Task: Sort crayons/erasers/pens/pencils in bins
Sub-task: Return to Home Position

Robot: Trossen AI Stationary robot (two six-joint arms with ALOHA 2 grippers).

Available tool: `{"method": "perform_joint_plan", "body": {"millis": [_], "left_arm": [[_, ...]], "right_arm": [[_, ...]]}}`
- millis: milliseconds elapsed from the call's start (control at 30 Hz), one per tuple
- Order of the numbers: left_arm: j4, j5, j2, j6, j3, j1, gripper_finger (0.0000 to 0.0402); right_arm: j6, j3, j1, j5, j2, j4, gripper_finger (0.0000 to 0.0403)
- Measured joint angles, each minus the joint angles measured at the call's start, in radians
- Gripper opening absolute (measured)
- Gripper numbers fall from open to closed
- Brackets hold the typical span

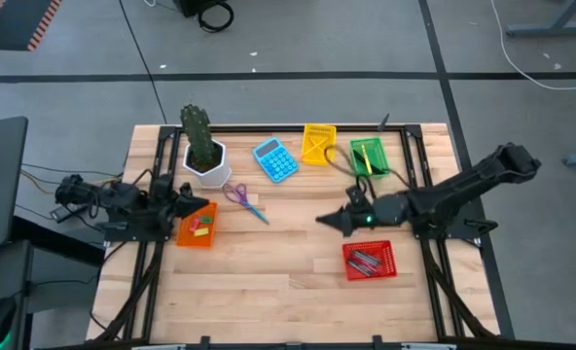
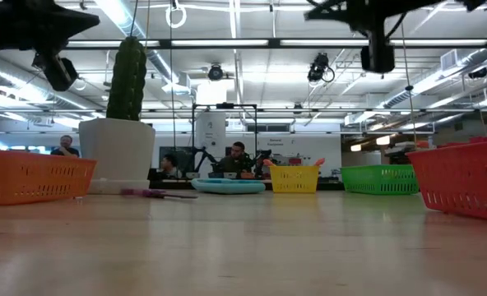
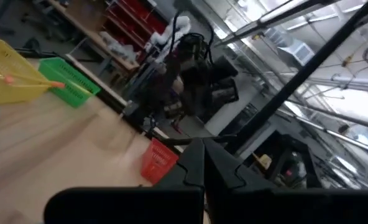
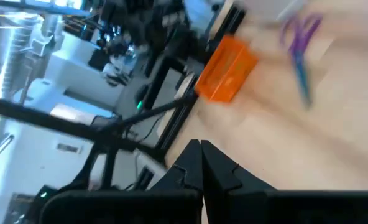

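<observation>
My left gripper (image 1: 204, 205) is shut and empty, raised over the far edge of the orange bin (image 1: 184, 236), which holds small pink and green erasers (image 1: 202, 225). My right gripper (image 1: 320, 220) is shut and empty, raised over bare table mid-right and pointing toward the table's left. The red bin (image 1: 368, 261) near it holds dark pens (image 1: 364, 262). The green bin (image 1: 368, 157) holds yellow pencils (image 1: 365, 154). The yellow bin (image 1: 318, 144) holds thin orange sticks. In the wrist views both pairs of fingers (image 3: 202, 163) (image 4: 201, 160) meet at their tips with nothing between them.
A white pot with a cactus (image 1: 205, 156) stands at the far left. A blue calculator (image 1: 275, 159) lies beside it and purple-handled scissors (image 1: 244, 202) lie right of the orange bin. Bare wood (image 1: 269, 272) runs along the table's near half. People sit in the room beyond (image 2: 239, 158).
</observation>
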Motion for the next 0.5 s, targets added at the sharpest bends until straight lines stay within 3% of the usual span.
{"method": "perform_joint_plan", "body": {"millis": [167, 267, 400, 500], "left_arm": [[0.001, 0.003, 0.0, -0.009, 0.017, 0.059, 0.0002], [-0.003, -0.003, 0.0, -0.005, 0.05, 0.086, 0.0002], [-0.047, -0.02, 0.0, 0.012, 0.1, 0.105, 0.0003], [-0.053, -0.023, 0.0, 0.006, 0.101, 0.105, 0.0003]], "right_arm": [[-0.145, -0.086, -0.141, -0.081, -0.16, -0.007, 0.0002], [-0.211, -0.123, -0.157, -0.01, -0.347, -0.093, 0.0002], [-0.192, -0.204, -0.084, 0.098, -0.573, -0.287, 0.0002], [-0.167, -0.287, -0.002, 0.211, -0.68, -0.265, 0.0002]]}}
